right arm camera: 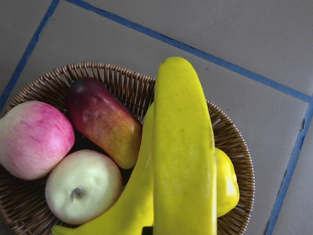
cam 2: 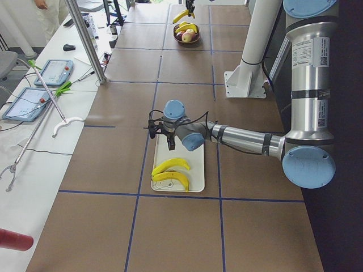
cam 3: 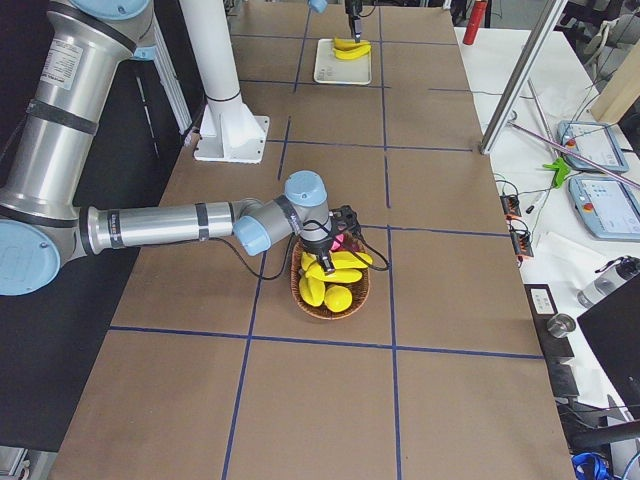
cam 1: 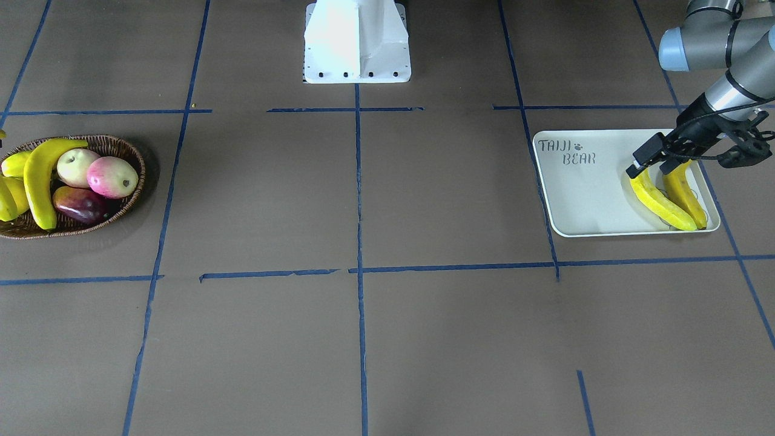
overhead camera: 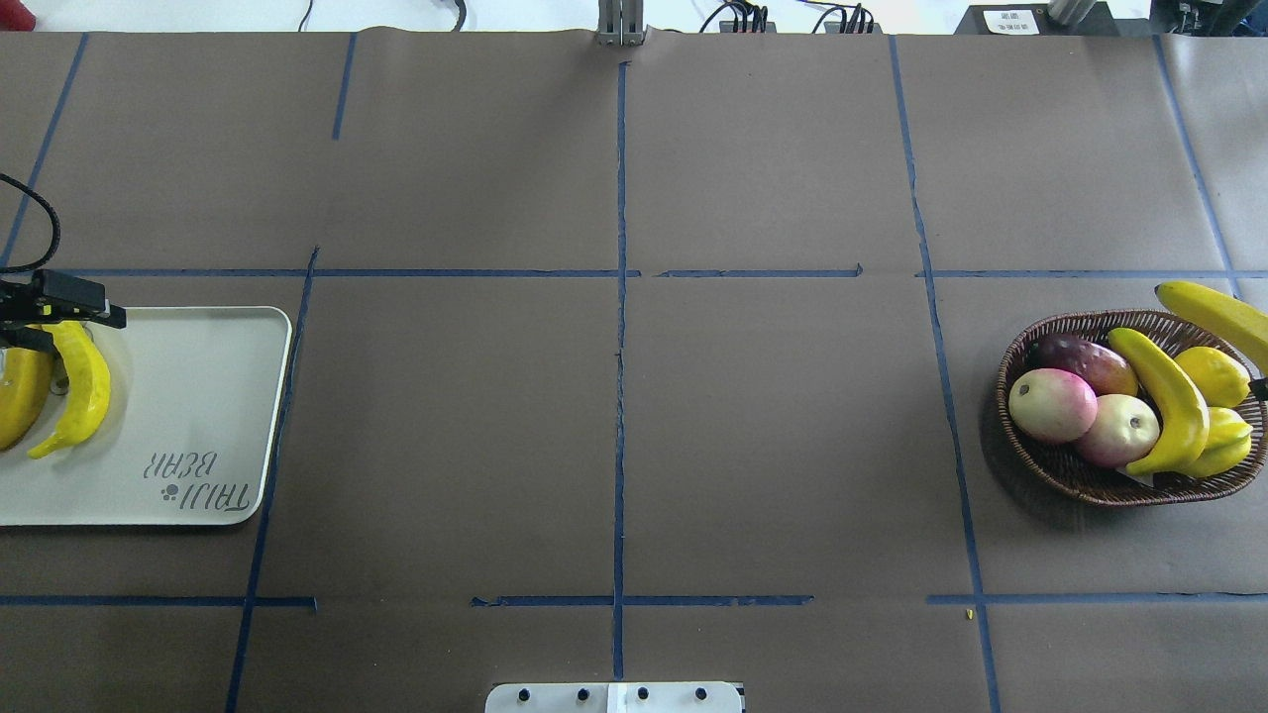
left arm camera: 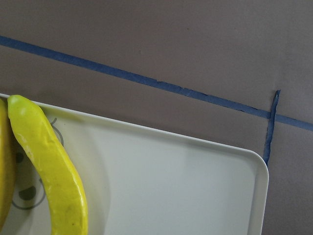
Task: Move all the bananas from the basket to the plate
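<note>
Front-facing camera first: I saw the left gripper poised over the white rectangular tray printed "TAIJI BEAR", at the end away from the lettering. Its jaws were spread, with nothing between them. Two long, curved, bright yellow fruits lay in that tray, the paler banana just beside the deeper yellow banana. Well apart, across the table, the oval dark brown wicker basket held a third banana. It lay beside a pale round apple, a pink apple and a dark red mango.

Overhead now: a fourth banana showed above the basket's rim at the picture's right edge, partly outside the basket's outline.

Left-end camera: far down the table, the right gripper hung above the basket. The fourth banana dangled under it, clear of the other fruit.

Right-end camera: the near arm reached over the basket, its gripper just above the fruit.

Left wrist: the paler banana lay flat on the tray, whose rounded corner sat just beside a blue tape line.

Right wrist: the fourth banana filled the middle of the shot, above the basket. The fingers were hidden, but the jaws clearly had it clamped, since it hung in mid-air.
</note>
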`<state>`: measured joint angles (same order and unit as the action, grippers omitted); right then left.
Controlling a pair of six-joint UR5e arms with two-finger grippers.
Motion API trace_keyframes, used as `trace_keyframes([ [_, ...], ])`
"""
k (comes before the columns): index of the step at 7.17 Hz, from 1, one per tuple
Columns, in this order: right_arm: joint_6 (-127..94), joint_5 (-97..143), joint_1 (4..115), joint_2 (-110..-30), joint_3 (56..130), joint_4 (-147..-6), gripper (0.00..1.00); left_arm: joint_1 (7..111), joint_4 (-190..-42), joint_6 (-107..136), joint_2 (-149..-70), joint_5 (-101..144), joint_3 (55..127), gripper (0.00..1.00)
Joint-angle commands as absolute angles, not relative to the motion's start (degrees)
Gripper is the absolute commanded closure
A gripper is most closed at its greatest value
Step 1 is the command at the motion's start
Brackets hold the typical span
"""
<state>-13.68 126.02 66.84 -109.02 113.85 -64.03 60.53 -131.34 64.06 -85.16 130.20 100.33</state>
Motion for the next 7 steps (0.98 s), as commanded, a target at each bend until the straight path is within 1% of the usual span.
trace_keyframes([
  [1, -14.5, 128.7, 66.5, -106.1, 113.8, -64.3, 0.97, 60.3, -136.5, 64.2, -85.2, 130.1, 99.8, 0.0],
  [3, -15.8, 135.2, 65.0, -102.6, 113.6, -63.6, 0.97, 58.9, -137.4, 64.3, -86.5, 130.5, 100.3, 0.0],
  [5, -28.4, 137.1, 60.0, -93.7, 113.6, -63.5, 0.97, 55.8, -137.5, 64.3, -91.1, 130.4, 100.4, 0.0],
  [7, -41.0, 135.7, 52.6, -85.5, 113.1, -63.5, 0.96, 54.9, -139.4, 71.3, -93.2, 130.6, 101.4, 0.0],
])
